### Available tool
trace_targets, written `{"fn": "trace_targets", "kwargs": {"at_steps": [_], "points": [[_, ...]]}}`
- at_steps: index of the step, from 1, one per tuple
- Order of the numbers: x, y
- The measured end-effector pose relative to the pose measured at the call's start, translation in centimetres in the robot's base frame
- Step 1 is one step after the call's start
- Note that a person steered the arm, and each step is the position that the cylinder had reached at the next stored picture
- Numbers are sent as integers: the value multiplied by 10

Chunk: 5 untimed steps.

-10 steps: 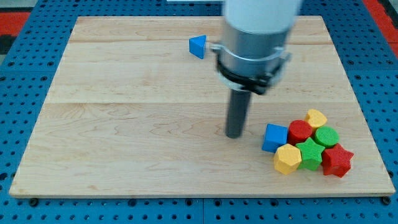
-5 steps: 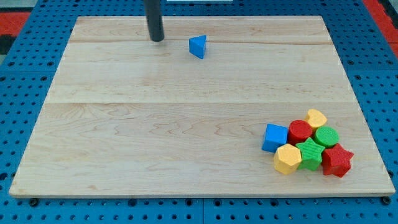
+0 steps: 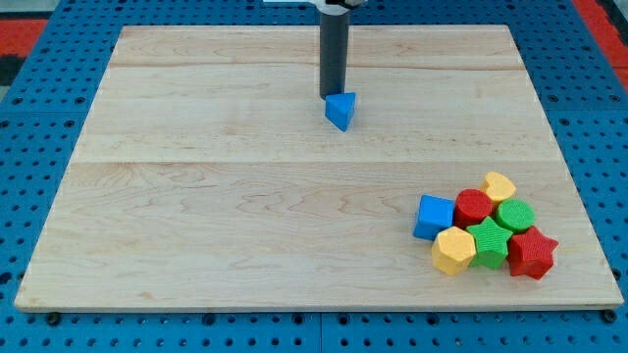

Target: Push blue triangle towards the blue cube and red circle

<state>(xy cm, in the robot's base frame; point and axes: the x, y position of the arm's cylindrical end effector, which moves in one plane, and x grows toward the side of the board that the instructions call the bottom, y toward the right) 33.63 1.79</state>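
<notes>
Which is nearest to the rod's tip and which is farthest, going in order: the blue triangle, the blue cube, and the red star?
From my tip, in the camera view:
1. blue triangle: right at the tip, just below it toward the view's right.
2. blue cube: at the left edge of the cluster, lower right.
3. red star: at the cluster's far right, near the board's bottom right corner.

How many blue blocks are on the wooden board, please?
2. The blue triangle sits near the view's top, touching my tip; the blue cube is at the cluster's left edge. None seems hidden.
</notes>
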Motion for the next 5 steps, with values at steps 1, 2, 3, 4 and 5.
{"fn": "trace_targets", "kwargs": {"at_steps": [1, 2, 3, 4, 5], "points": [[25, 2], [51, 11], [68, 26], [85, 45], [92, 62]]}}
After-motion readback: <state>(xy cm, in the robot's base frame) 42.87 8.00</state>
